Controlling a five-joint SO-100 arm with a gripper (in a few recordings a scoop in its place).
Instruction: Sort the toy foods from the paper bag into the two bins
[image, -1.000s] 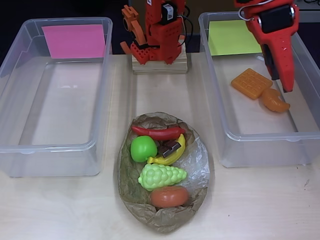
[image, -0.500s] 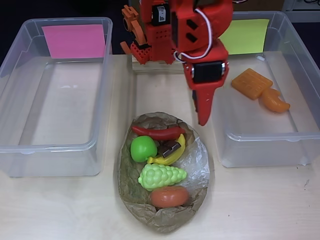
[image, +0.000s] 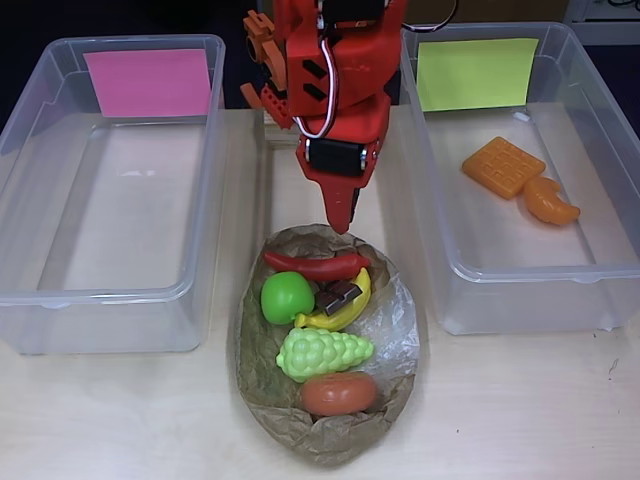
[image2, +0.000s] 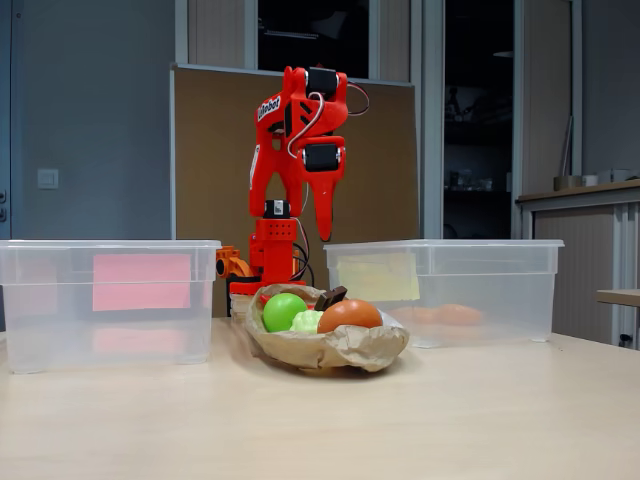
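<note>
While the arm (image: 335, 90) hangs tip-down above the paper bag (image: 325, 345) — well clear — its jaws look pressed together, empty

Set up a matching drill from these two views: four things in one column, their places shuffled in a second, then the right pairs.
Things:
1. orange waffle
2. red chili
3. gripper
4. pink label

Places:
A. at the far end of the left bin in the overhead view
B. in the paper bag, at its far end
C. in the right bin, beside the orange croissant
D. in the air above the bag's far rim

Pairs: 1-C, 2-B, 3-D, 4-A
</note>
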